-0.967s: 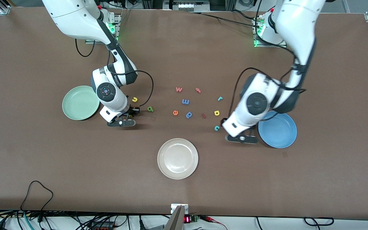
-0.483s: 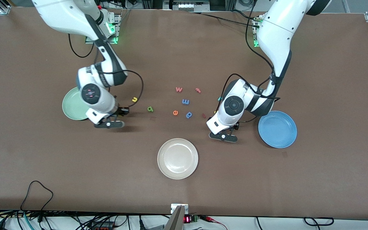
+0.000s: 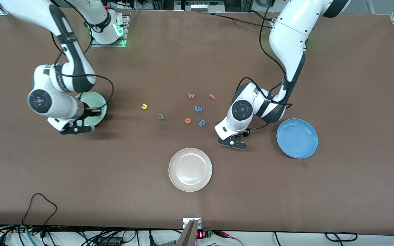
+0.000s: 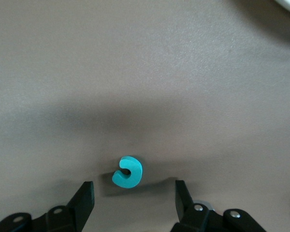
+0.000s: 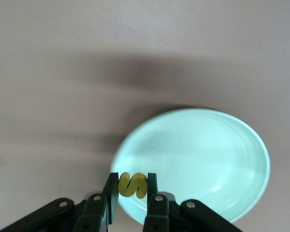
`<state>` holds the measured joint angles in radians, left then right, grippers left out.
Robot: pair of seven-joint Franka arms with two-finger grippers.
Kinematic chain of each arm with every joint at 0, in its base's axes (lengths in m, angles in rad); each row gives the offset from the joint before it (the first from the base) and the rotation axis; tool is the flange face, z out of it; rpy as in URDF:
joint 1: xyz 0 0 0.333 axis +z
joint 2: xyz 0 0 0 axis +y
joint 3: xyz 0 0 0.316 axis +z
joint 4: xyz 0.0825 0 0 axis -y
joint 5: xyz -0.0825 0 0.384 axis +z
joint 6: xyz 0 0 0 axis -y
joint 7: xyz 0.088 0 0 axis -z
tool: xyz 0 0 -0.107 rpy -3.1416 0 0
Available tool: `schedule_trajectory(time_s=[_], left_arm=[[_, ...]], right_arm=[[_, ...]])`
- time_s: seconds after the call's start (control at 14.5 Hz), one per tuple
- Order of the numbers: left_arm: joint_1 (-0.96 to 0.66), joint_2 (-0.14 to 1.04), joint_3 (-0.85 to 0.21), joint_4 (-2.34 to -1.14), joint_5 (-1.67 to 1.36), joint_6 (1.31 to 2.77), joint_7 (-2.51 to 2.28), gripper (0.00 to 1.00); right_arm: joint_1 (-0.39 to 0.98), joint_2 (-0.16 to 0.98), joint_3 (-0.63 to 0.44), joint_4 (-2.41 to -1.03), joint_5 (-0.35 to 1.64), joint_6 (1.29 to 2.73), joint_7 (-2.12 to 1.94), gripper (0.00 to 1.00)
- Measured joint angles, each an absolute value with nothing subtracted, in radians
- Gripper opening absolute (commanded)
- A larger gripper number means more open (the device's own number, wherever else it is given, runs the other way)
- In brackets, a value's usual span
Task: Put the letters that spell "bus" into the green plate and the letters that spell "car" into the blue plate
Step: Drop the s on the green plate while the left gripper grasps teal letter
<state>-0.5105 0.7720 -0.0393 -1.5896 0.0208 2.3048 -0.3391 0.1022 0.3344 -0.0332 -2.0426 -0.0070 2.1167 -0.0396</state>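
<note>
Yellow "s" (image 5: 132, 185) sits pinched in the right gripper (image 5: 131, 193) over the green plate (image 5: 208, 159); left gripper (image 4: 134, 195), fingers spread, hangs over the teal "c" (image 4: 127, 172).

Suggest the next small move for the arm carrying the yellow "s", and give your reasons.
Probably just open the gripper over the green plate. The right gripper is shut on the yellow "s", held above the plate's middle rather than its rim, so releasing now should drop it inside the edge. The left gripper straddles the teal "c".
</note>
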Motion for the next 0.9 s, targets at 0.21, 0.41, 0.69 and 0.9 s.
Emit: schedule_trajectory(time_s=[0.21,0.41,0.69,0.9], left_arm=[[-0.511,0.779,-0.039,-1.589,0.022,2.306,-0.335,0.57],[-0.511,0.779,-0.039,-1.588,0.040,2.316,-0.333,0.47],[-0.513,0.780,-0.039,-1.587,0.043,2.322,-0.330,0.47],[-0.513,0.780,-0.039,-1.587,0.043,2.322,-0.329,0.45]], right_arm=[[0.051,0.341,-0.034,-2.087,-0.007,2.136,-0.086,0.42],[0.043,0.358,-0.033,-2.098,-0.009,2.159,-0.094,1.00],[0.043,0.359,-0.029,-2.097,-0.011,2.165,-0.094,1.00],[0.055,0.346,-0.011,-2.095,-0.011,2.165,-0.089,1.00]])
